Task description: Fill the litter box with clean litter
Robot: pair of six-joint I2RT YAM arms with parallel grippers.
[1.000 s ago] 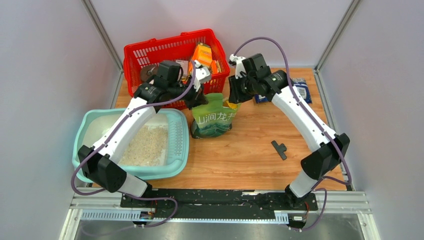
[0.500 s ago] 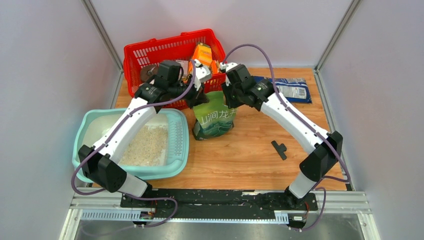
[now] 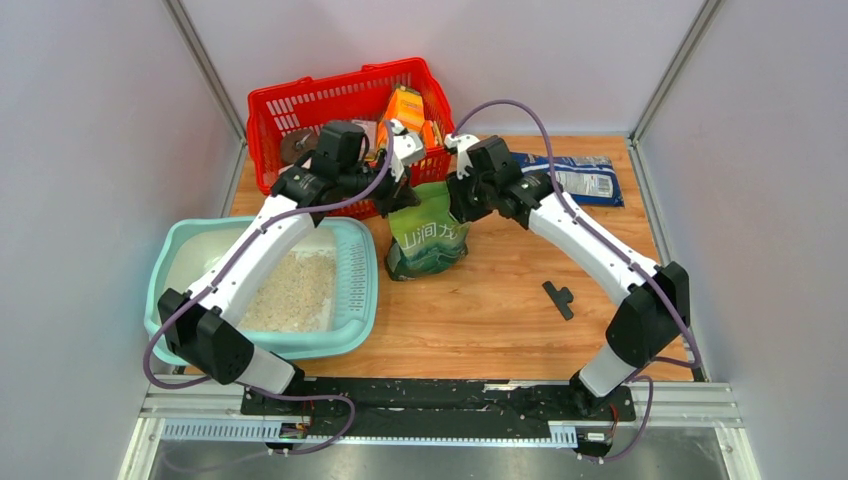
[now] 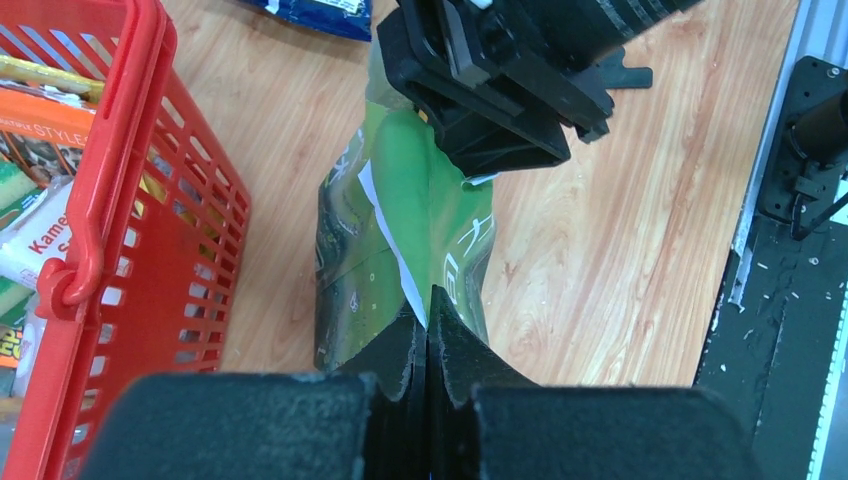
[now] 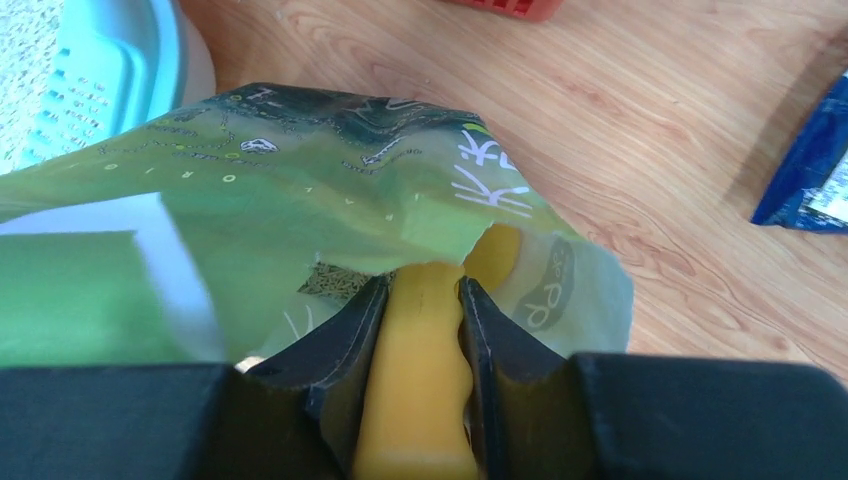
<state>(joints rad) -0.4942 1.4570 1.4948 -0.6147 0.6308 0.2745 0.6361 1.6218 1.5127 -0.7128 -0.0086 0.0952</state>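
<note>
The pale teal litter box lies at the near left with a heap of beige clean litter inside; my left arm crosses above it. A green printed bag stands just right of the box. My left gripper is shut on the bag's top edge, the fingers pressed together over the foil. My right gripper is at the bag's opposite top corner, shut on a yellow handle that runs into the bag's mouth. The box's slotted ledge is on its right side.
A red mesh basket full of packets stands behind the bag, close to my left wrist. A blue packet lies at the back right. A small black T-shaped piece rests on the wooden table, right of centre.
My right arm has moved down a little at the bag's top, keeping the yellow handle in its jaws. The left gripper and bag have stayed put.
</note>
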